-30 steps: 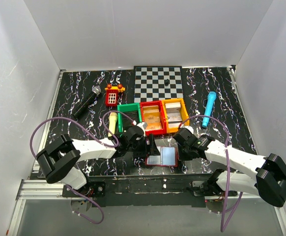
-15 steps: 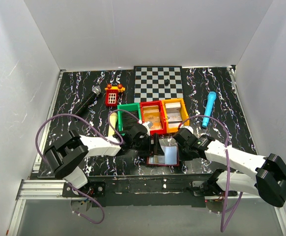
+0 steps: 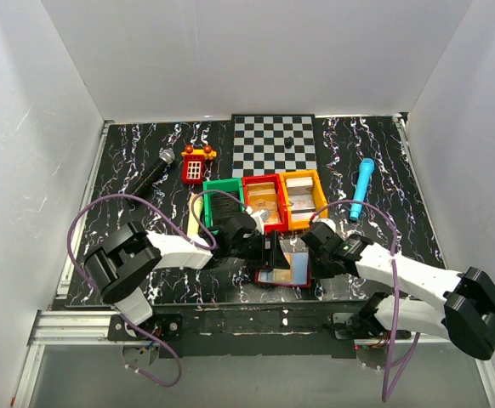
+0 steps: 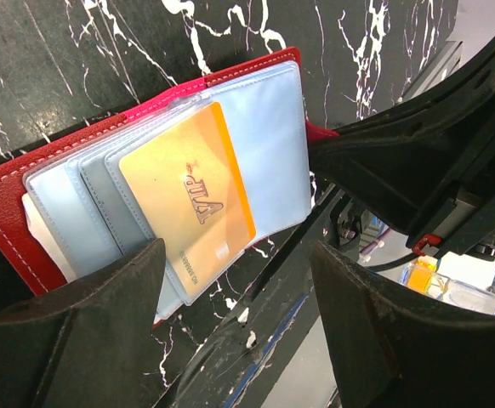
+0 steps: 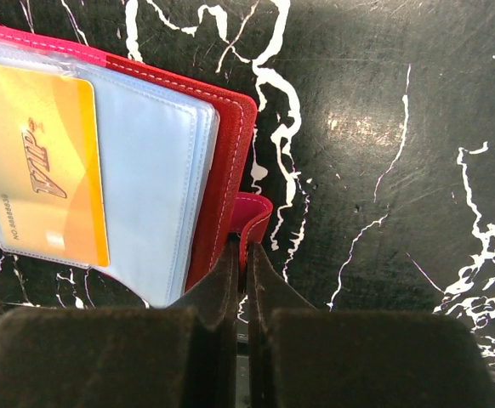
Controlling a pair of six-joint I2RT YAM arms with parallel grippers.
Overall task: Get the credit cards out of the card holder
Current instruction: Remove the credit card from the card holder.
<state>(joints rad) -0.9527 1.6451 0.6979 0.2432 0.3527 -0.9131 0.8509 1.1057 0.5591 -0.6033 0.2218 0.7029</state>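
While right fingers (image 5: 103, 357) pinch the card holder (image 5: 224, 144) by its tab (image 5: 253, 218), left fingers (image 4: 60, 340) gape empty over its orange card (image 4: 188, 195).

Bright even light, sheen on card holder (image 4: 269, 153), foregrnd blurry.

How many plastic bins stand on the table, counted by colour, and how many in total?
Green bin: 1
Red bin: 1
Yellow bin: 1
Total: 3
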